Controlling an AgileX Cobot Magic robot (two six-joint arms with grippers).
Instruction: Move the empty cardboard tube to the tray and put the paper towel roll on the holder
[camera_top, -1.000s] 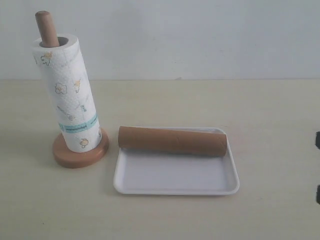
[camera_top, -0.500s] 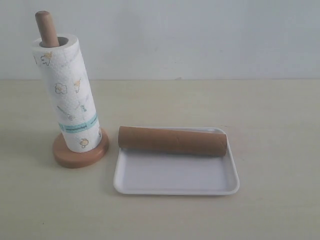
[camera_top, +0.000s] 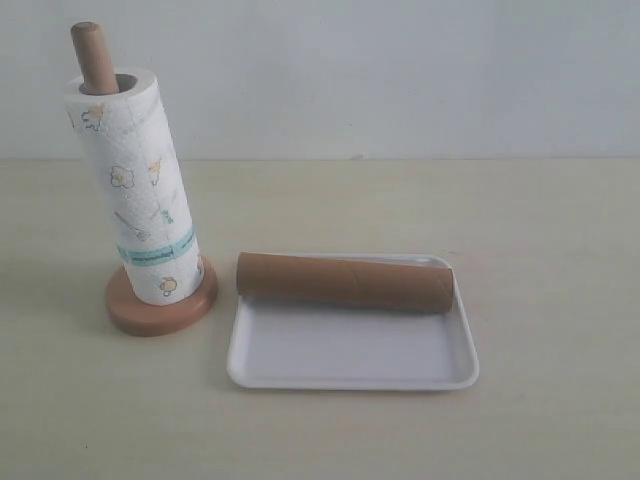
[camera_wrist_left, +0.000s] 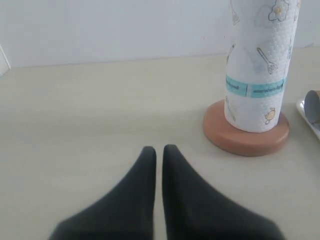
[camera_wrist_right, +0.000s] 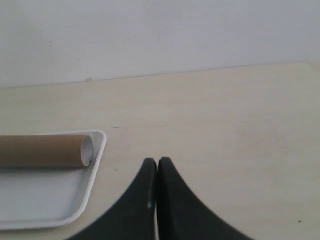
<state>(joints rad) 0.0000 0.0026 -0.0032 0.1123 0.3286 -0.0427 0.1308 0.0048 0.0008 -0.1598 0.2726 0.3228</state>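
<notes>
The paper towel roll (camera_top: 135, 190) stands upright on the wooden holder (camera_top: 162, 308), whose post (camera_top: 93, 55) sticks out of its top. It shows again in the left wrist view, roll (camera_wrist_left: 260, 65) on the holder's base (camera_wrist_left: 245, 141). The empty cardboard tube (camera_top: 345, 281) lies along the far side of the white tray (camera_top: 350, 375); the right wrist view has the tube (camera_wrist_right: 45, 150) in the tray (camera_wrist_right: 50, 217) too. My left gripper (camera_wrist_left: 159, 150) is shut and empty, short of the holder. My right gripper (camera_wrist_right: 157, 162) is shut and empty beside the tray. Neither arm shows in the exterior view.
A pale wooden table (camera_top: 540, 230) carries everything, with a plain light wall behind it. An end of the tube (camera_wrist_left: 313, 106) and the tray's rim show at the edge of the left wrist view.
A dark bit of the right arm at the exterior view's right edge has gone out of view. The roll, holder, tube and tray have not moved.
</notes>
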